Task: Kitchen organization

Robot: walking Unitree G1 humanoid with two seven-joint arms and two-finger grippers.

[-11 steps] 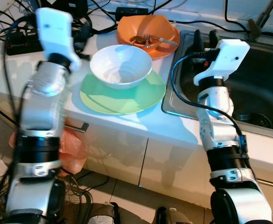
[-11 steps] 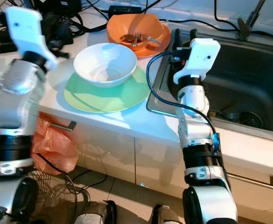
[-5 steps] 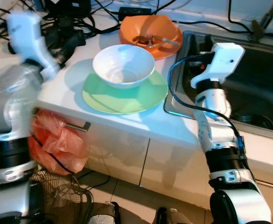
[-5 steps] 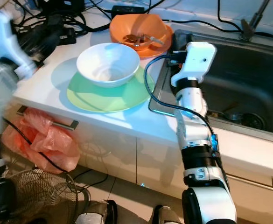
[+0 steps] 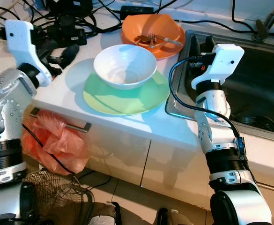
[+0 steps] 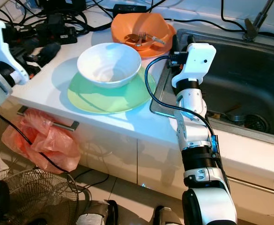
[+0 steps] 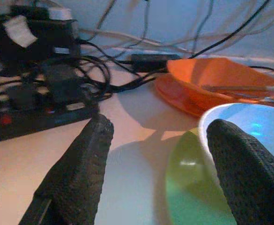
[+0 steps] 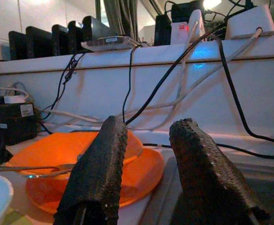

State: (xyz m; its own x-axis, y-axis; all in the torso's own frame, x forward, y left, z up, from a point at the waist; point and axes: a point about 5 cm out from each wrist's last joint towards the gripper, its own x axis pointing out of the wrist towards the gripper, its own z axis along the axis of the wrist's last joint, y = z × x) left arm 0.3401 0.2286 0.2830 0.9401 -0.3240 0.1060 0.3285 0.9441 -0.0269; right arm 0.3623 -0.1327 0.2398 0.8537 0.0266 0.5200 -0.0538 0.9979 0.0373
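A white bowl [image 5: 125,64] sits on a green plate [image 5: 127,97] in the middle of the white counter. Behind them an orange dish [image 5: 151,29] holds a fork [image 5: 158,39], a spoon and another utensil. My left gripper [image 5: 63,56] is open at the counter's left side, a short way left of the bowl, its fingers [image 7: 87,159] pointing toward the bowl's rim and holding nothing. My right gripper [image 5: 203,41] hovers over the left rim of the sink [image 5: 263,89], just right of the orange dish. Its fingers [image 8: 101,164] stand a little apart and are empty.
Black power strips and tangled cables [image 5: 66,23] crowd the counter's back left. An orange plastic bag [image 5: 57,145] hangs by the cabinet handle [image 5: 64,124], with a floor fan [image 5: 52,197] below. A faucet [image 5: 264,21] stands behind the dark sink, where cutlery lies near the drain.
My left arm has swung out to the left and down, from over the plate's left side to the counter's left edge. The right arm has hardly moved; the view shifted slightly.
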